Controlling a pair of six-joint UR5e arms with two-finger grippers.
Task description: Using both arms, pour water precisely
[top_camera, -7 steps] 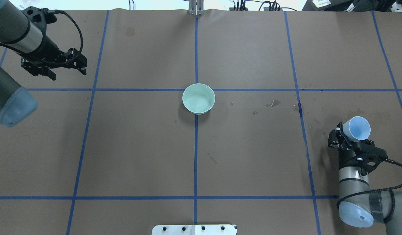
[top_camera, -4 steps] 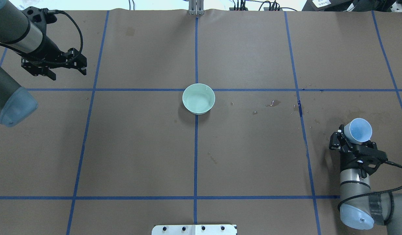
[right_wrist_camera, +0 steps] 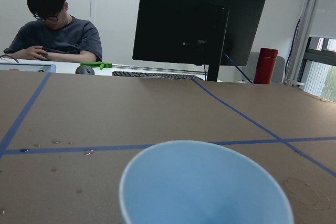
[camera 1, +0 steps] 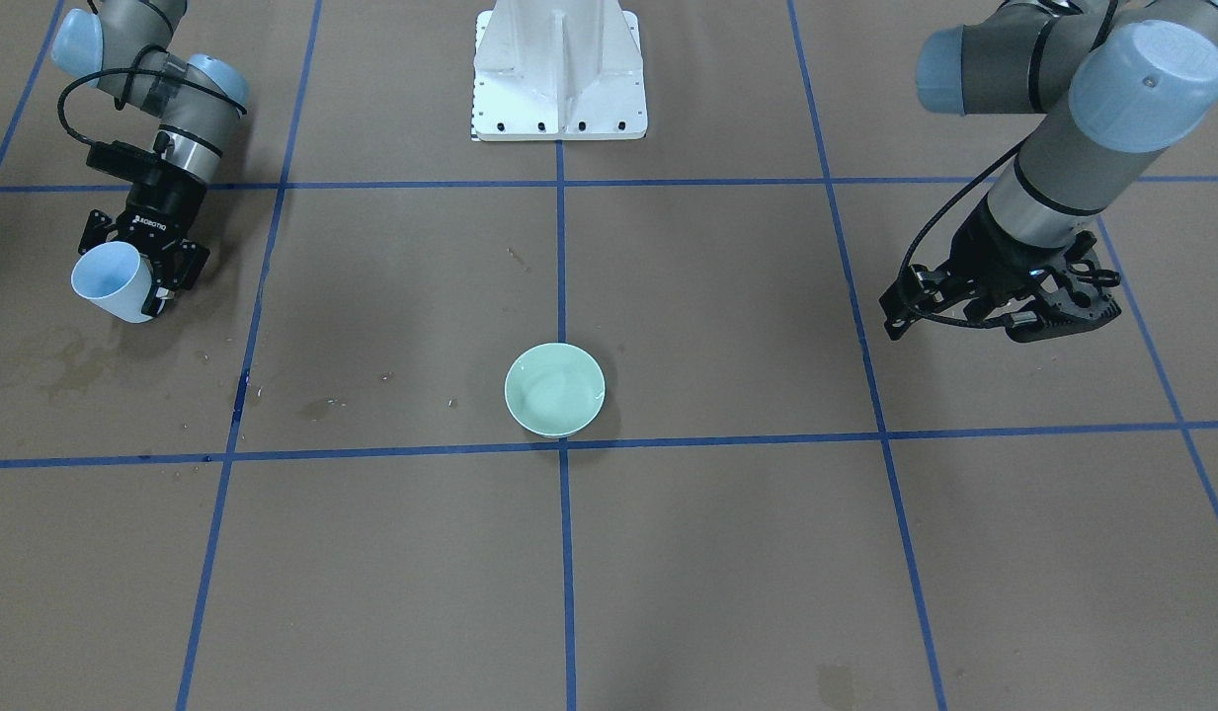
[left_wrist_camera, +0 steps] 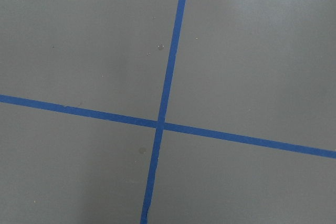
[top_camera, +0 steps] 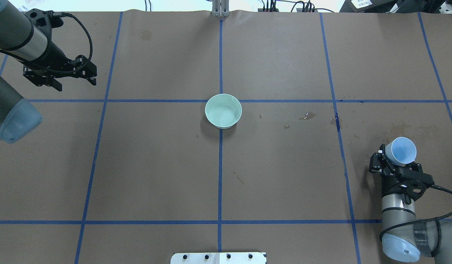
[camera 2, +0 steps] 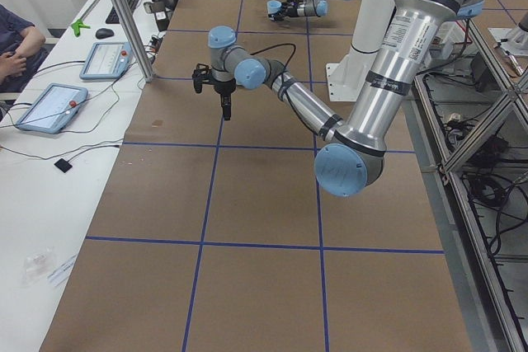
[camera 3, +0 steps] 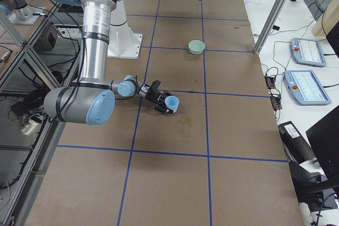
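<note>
My right gripper (top_camera: 394, 161) is shut on a light blue cup (top_camera: 404, 150) at the table's right side, low over the paper. The cup is tilted, its mouth facing away from the wrist. It also shows in the front view (camera 1: 108, 280), the right side view (camera 3: 171, 102) and the right wrist view (right_wrist_camera: 205, 182). No water shows inside it. A mint green bowl (top_camera: 223, 110) stands at the table's centre (camera 1: 554, 389), with a faint wet sheen inside. My left gripper (top_camera: 74, 81) hangs open and empty over the far left (camera 1: 954, 328).
Small water drops and wet stains (top_camera: 307, 116) lie on the brown paper between bowl and cup. More stains (top_camera: 398, 128) lie beside the cup. The white pedestal (camera 1: 559, 69) stands at the robot's side. A monitor (right_wrist_camera: 199, 19) and a seated person (right_wrist_camera: 52, 24) are beyond the table's edge.
My right gripper has drawn back a little toward the robot with the cup in it. The left arm has barely moved. The bowl has not moved.
</note>
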